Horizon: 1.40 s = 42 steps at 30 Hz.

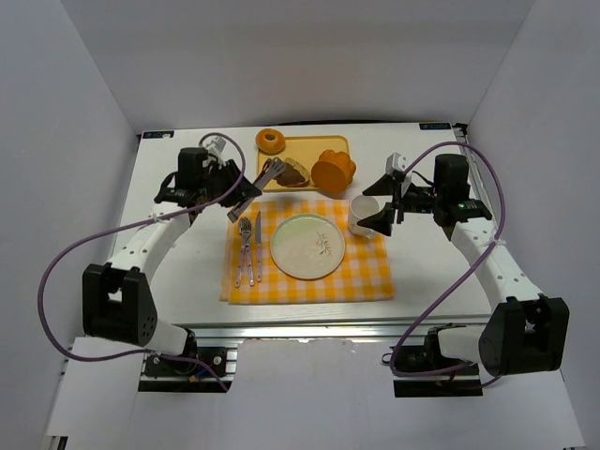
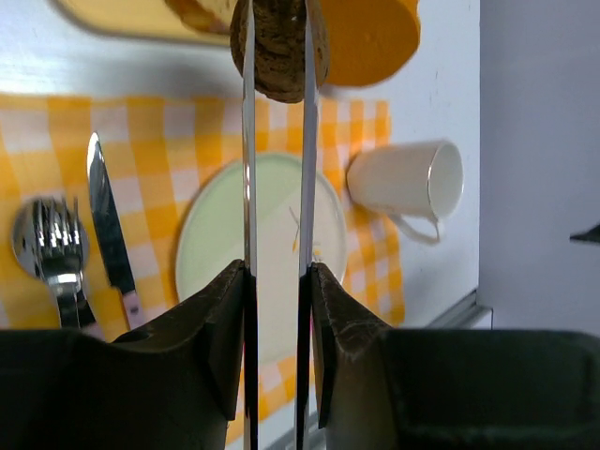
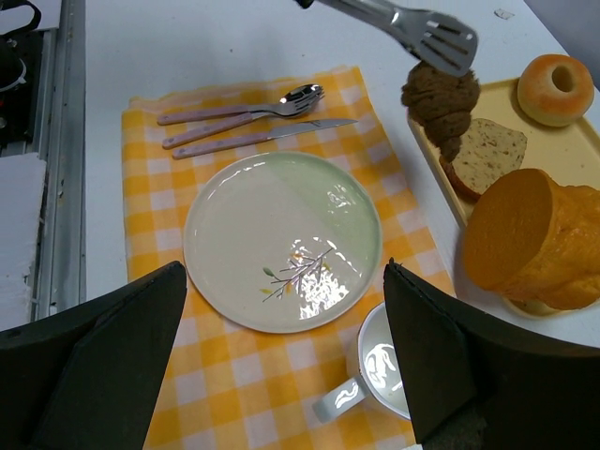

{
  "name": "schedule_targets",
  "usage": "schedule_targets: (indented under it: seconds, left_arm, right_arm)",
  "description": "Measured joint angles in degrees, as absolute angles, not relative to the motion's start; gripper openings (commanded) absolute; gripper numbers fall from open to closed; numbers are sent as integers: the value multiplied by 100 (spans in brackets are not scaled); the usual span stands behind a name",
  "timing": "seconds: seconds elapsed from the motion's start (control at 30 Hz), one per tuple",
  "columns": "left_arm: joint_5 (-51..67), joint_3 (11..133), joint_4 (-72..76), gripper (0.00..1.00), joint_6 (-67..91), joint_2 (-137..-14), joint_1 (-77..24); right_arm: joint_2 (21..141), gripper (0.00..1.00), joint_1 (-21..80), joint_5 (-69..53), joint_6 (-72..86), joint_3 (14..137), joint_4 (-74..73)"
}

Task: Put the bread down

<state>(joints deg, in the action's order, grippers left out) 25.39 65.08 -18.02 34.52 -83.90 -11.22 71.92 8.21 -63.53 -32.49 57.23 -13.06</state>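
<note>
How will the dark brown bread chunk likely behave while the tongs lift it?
The dark brown bread chunk looks lumpy and porous, so it is probably light and grippy rather than slippery. The tongs pinch it only at their tips, so it may pivot, or crumble if squeezed hard.

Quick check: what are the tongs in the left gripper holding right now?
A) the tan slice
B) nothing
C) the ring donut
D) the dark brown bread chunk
D: the tongs in the left gripper pinch the dark brown chunk, while the tan slice lies on the tray.
</note>
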Motion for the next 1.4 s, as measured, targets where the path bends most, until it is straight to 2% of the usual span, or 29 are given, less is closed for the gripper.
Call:
schedule_targets:
  seconds: [0.2,0.33,0.57,0.7,0.83,1.2,1.4]
  left_arm:
    - [2910,5791,-2034,14,3424,-7872,-1262]
    - [3103,5498,-2226,19,3304,-7664,-1529]
    - [3264,5070,-2185,38,3319,-7625,-1970]
    - [3229,5074,-2211,54,3223,-7725,-2126]
    - [3109,5157,-2362,61,3100,-7837,-2163]
    - [2906,5631,-2445,63,3022,-7841,-2161]
    - [2685,5909,-2539,53,2980,-7863,-1916]
  right_arm:
    - [7192,89,821,-6364,-3249,5723,-1308]
    - [7192,89,821,-6390,-3236,5723,-1308]
    - [7192,89,821,-6442,-3199,5723,-1306]
    - [7192,89,821,-6449,-3188,5723,-1306]
    - [7192,89,821,-6447,-3188,5721,-1306]
    - [7148,89,819,-6449,-3186,5636,-1286]
    - [7150,89,805,-6451,-3186,5636,-1278]
